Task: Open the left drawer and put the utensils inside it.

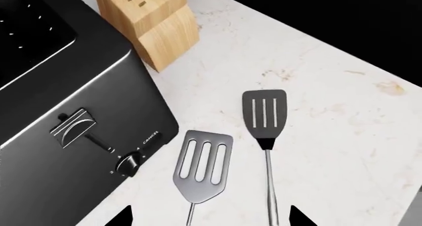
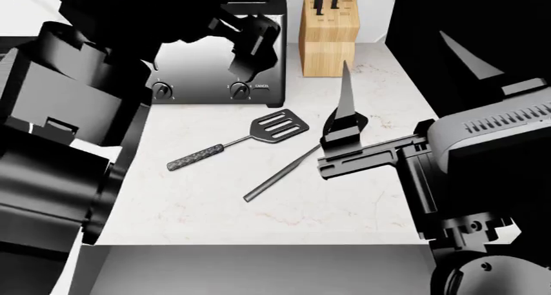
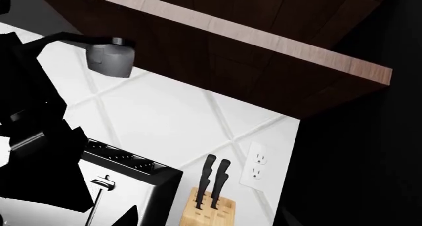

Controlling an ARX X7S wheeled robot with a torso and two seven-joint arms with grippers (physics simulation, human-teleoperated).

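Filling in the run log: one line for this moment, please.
drawer: open | grey spatula, black spatula: on counter | left fingers: open above them, empty

Worktop (image 2: 215, 211): pale marble-look stone, smooth, faintly veined. Toaster (image 1: 72, 102): brushed dark metal casing, glossy, with chromed lever and knob. Knife block (image 1: 148, 23): light wood, matt, grain shown. Grey spatula (image 1: 202, 166): satin metal head; handle knurled, as seen from the head. Black spatula (image 1: 264, 114): matt plastic-looking head, polished steel shaft.
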